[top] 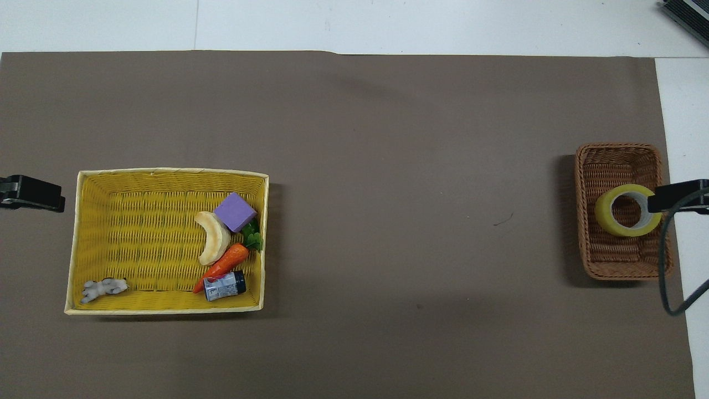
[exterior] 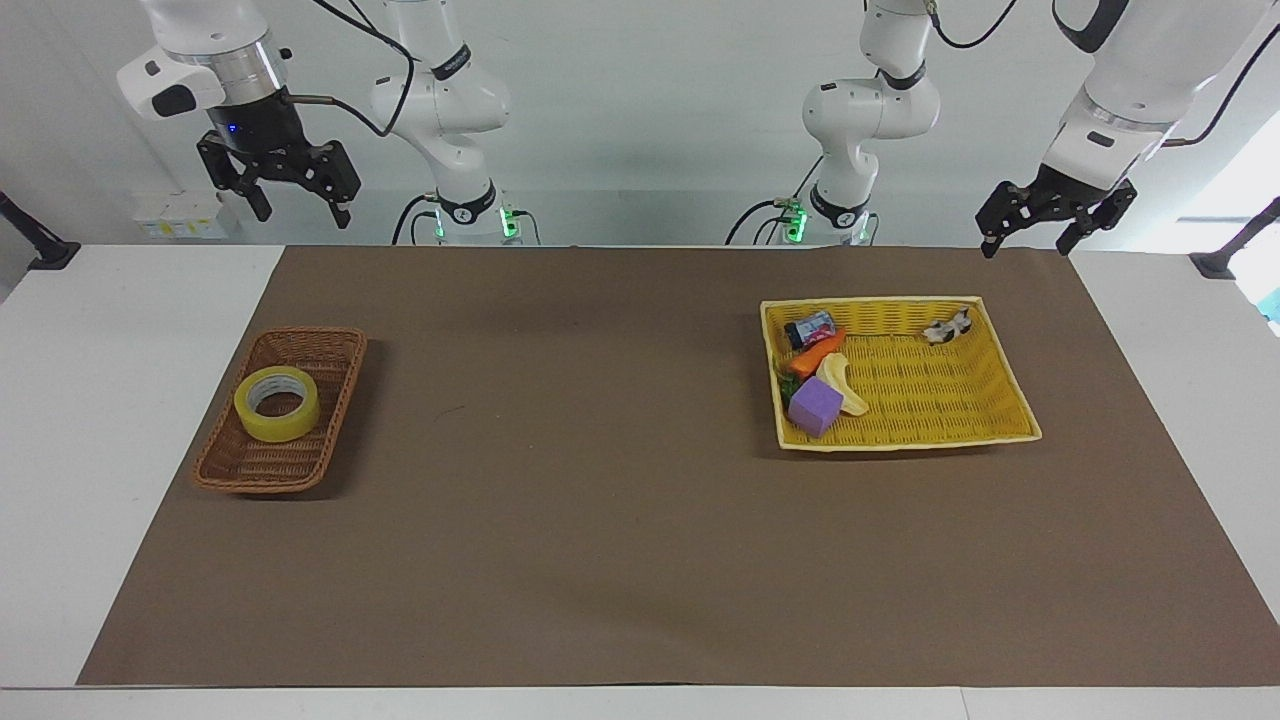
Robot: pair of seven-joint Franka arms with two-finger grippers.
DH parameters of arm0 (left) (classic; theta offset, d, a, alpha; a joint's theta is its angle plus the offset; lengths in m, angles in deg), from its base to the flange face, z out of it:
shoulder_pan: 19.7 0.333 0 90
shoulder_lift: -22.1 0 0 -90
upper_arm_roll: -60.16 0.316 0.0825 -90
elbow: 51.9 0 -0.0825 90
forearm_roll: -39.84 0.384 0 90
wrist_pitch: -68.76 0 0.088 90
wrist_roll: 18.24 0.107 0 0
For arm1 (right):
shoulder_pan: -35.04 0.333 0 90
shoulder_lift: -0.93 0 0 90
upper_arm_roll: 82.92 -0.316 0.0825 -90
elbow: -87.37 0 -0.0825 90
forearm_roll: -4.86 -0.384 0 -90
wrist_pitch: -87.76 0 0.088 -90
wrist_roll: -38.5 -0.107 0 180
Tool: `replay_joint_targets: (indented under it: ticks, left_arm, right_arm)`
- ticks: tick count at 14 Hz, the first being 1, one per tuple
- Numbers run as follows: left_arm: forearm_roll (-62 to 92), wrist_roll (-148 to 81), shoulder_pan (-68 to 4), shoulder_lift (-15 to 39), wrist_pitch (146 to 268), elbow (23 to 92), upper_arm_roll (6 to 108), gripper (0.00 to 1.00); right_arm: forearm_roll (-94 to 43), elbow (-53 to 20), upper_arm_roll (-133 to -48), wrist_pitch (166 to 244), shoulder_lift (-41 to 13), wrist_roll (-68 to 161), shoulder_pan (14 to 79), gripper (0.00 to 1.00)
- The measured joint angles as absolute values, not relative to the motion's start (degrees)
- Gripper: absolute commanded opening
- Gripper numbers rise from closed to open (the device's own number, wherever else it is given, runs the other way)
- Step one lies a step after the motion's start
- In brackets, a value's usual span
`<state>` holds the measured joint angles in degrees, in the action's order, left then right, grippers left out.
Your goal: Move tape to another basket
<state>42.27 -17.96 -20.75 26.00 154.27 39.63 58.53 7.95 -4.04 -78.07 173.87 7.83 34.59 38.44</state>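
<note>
White table w/ brown mat (carrying wicker basket & yellow basket).

White surface spans the width of both views, edge to edge. A brown paper sheet covers most of it; bare white margins remain at both ends and along the edge farthest from the robots. A seam line runs across the white margin in the overhead view.

Wall past the robots' end is plain, pale grey-white, evenly lit. Strong daylight comes from a bright opening at the left arm's end. A small white box with yellow labels sits low against the wall at the right arm's end. Black clamp brackets are fixed at the surface's two ends. A dark device corner shows at the overhead view's edge.
</note>
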Motion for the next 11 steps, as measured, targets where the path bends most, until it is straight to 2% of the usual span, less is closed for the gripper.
replay_joint_targets:
  ticks: [11]
  left_arm:
    - [42.3, -18.0, -20.8, 26.0, 154.3, 39.6, 58.5, 1.00]
  right_arm:
    - [5.7, -3.8, -77.2, 173.0, 7.3, 34.5, 36.9, 1.00]
